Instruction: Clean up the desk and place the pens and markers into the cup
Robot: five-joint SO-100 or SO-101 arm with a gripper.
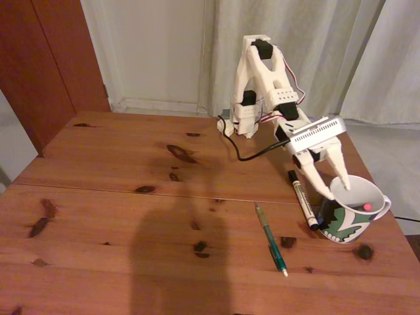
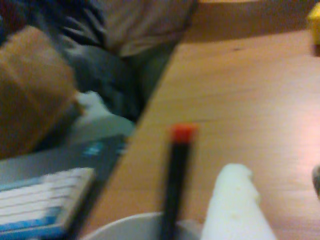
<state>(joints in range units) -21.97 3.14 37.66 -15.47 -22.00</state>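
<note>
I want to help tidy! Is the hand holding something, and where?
Nothing, it seems: the hand hangs open over the cup, the black pen already inside.

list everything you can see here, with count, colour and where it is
desk: 1, reddish-brown wood with dark knots, fills the fixed view
cup: 1, white with a dark green pattern, right side of the desk
black pen: 1, black with a red end, standing in the cup
marker: 1, white with black caps, lying just left of the cup
green pen: 1, translucent green, lying on the desk left of the marker
curtain: pale, behind the desk
arm: 1, white
tool: 1, white, jaws apart, at the cup's rim
</note>
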